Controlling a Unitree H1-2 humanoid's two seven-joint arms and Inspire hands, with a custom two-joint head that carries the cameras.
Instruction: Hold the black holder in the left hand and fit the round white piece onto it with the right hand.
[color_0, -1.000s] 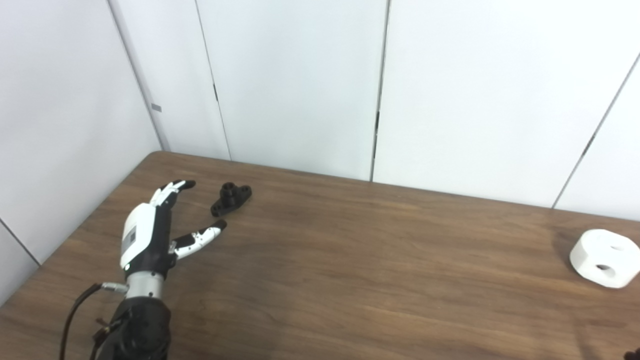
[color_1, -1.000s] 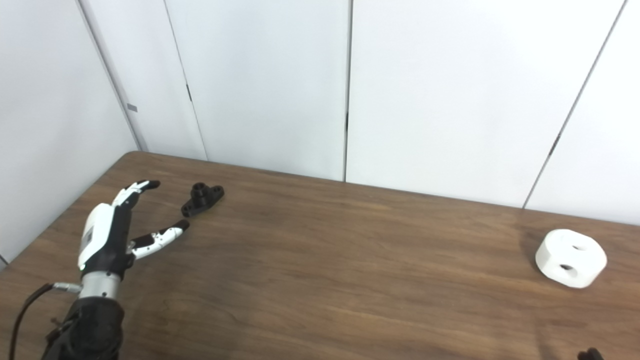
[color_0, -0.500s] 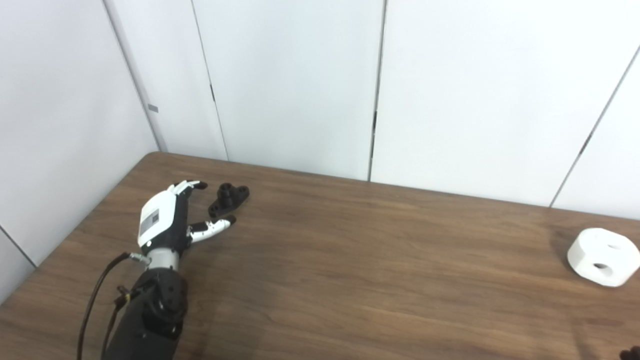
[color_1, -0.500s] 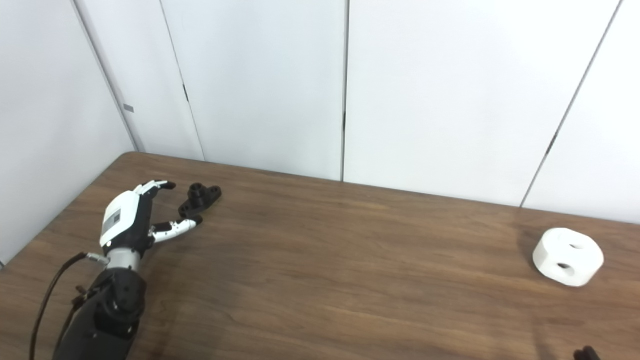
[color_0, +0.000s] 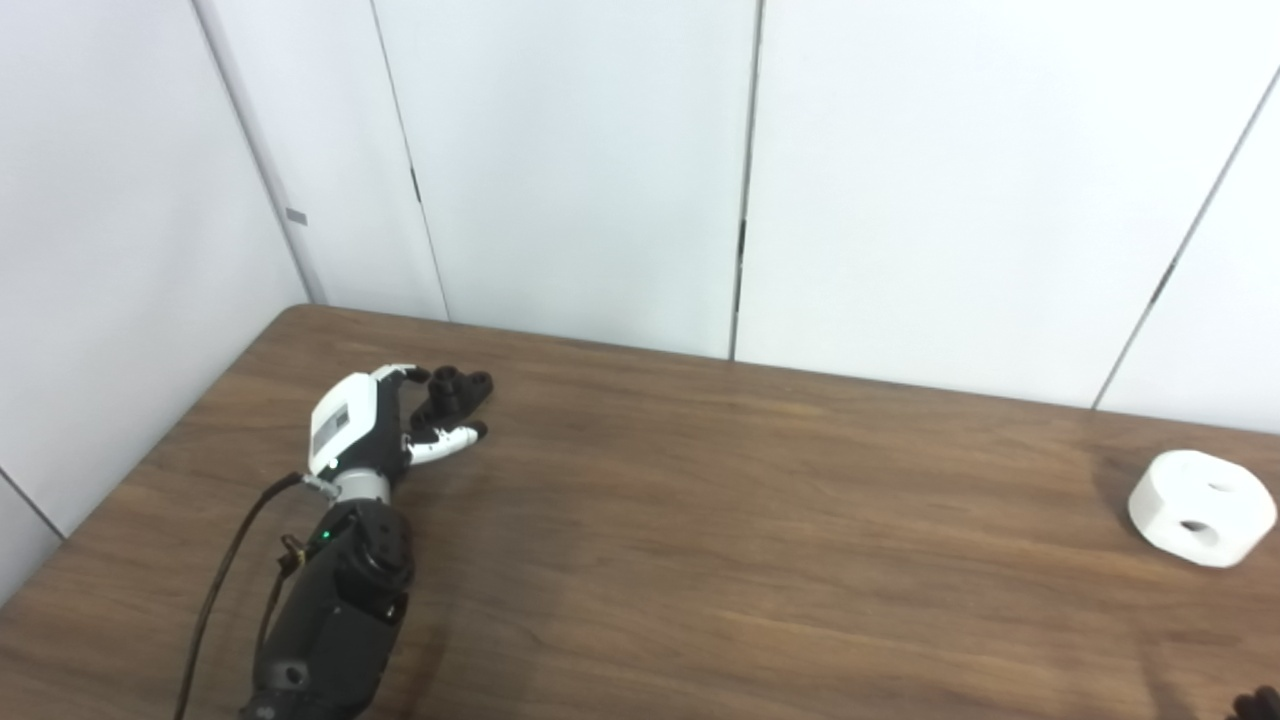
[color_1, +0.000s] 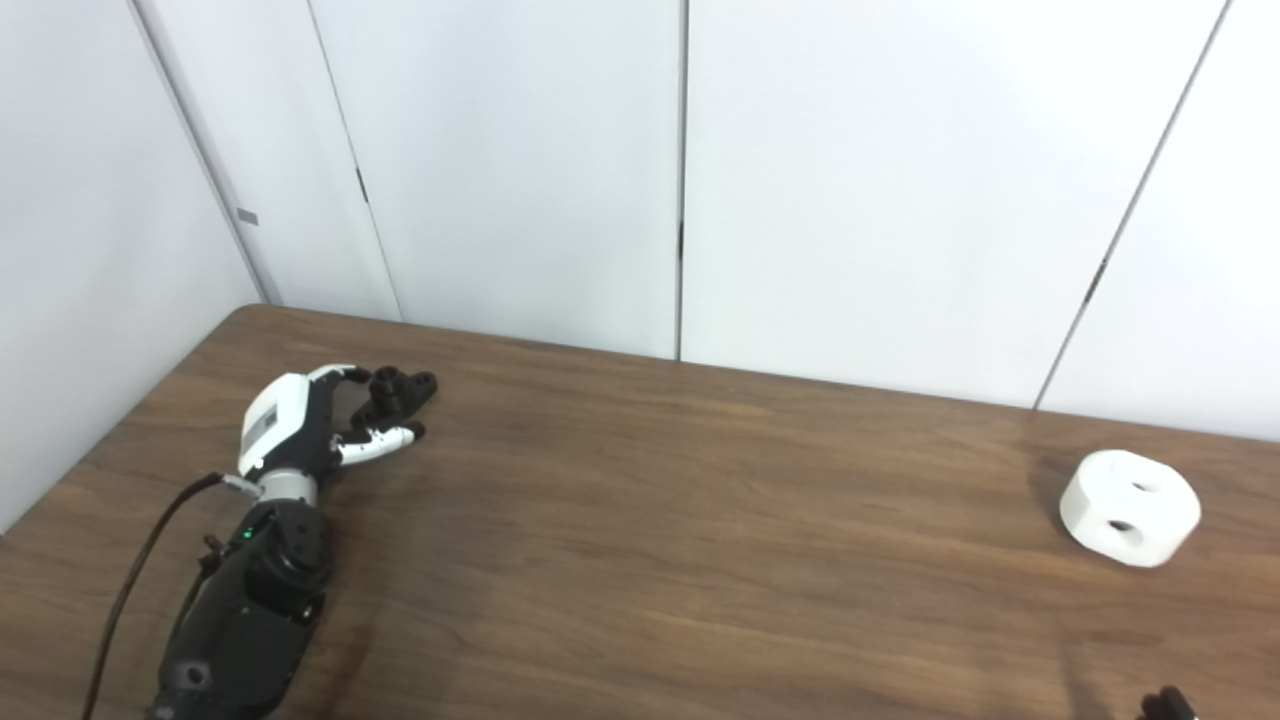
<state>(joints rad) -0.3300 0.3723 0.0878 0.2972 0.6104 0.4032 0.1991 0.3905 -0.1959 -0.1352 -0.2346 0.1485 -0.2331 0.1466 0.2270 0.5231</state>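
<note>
The black holder (color_0: 455, 392) lies flat on the wooden table's far left part, a small elongated bracket with a raised round boss in the middle and a rounded lug at each end, its long axis running diagonally from near-left to far-right. The round white piece (color_0: 1201, 507) sits well apart from it at the table's far right, a thick puck-shaped block resting on its flat base, with one dark hole in its top face and another in its side wall.
</note>
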